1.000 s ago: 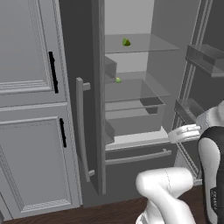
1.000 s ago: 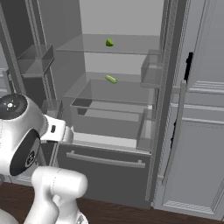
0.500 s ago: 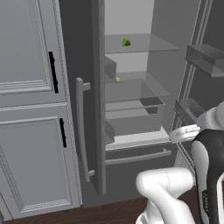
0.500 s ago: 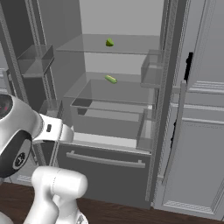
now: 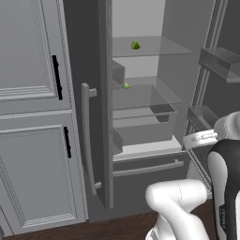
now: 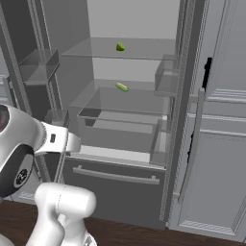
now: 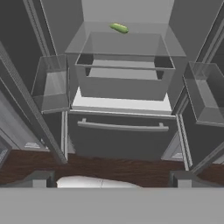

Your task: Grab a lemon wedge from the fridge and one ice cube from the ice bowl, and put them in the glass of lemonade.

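Note:
The fridge (image 5: 96, 56) stands open, both doors swung wide. A long green cucumber-like vegetable (image 5: 126, 86) (image 6: 121, 87) (image 7: 119, 28) lies on the middle glass shelf near its back left. On the shelf above sits a darker green lemon wedge. My gripper (image 7: 110, 178) hangs low in front of the fridge (image 7: 122, 131), at the height of the bottom drawer, well below and short of the wedge. Its fingertips (image 7: 40, 177) stand wide apart, open, with nothing between them. The ice bowl and the glass of lemonade are out of view.
Door bins (image 7: 51, 83) (image 7: 205, 94) jut out on both open doors, flanking the way in. A clear crisper drawer (image 7: 124, 65) sits under the middle shelf, above the handled bottom drawer (image 6: 115, 175). Grey panelled cabinets (image 5: 33, 140) (image 6: 221, 158) flank the fridge. Dark wood floor lies below.
The arm's upper joints have shifted a little while the hand stays in front of the lower fridge. The jaws stay wide apart. Both green pieces lie where they were.

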Robot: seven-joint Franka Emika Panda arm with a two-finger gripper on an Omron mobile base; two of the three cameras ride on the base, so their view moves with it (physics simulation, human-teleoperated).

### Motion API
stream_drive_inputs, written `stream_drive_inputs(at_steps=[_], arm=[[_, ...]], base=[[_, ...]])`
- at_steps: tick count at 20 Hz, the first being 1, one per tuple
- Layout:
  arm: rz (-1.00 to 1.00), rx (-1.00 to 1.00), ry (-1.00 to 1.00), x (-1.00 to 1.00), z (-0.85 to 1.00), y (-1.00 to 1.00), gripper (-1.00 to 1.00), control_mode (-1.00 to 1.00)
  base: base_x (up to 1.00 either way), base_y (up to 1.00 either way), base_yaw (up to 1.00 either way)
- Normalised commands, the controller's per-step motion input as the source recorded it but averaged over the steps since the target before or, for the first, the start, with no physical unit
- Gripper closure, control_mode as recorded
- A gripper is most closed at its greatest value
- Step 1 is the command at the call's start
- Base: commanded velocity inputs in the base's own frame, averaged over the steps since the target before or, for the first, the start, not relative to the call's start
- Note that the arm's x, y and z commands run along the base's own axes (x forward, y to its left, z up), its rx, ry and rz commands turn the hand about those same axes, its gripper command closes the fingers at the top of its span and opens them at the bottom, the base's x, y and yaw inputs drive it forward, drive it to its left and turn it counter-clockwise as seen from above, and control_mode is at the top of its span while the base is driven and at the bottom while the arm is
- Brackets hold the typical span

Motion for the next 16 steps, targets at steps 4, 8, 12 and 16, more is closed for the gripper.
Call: stream_drive_inputs(at_steps=[4, 8, 12, 16], arm=[[0.00, 0.00, 0.00, 0.07, 0.00, 0.00, -1.00, -1.00], [-0.01, 0.00, 0.00, 0.12, 0.00, 0.00, -1.00, 1.00], [0.00, 0.00, 0.00, 0.00, 0.00, 0.00, -1.00, 1.00], [0.00, 0.00, 0.00, 0.00, 0.00, 0.00, -1.00, 1.00]], base=[[0.00, 0.00, 0.00], [0.18, -0.02, -0.03], [0.65, -0.06, -0.04], [0.83, -0.06, -0.01]])
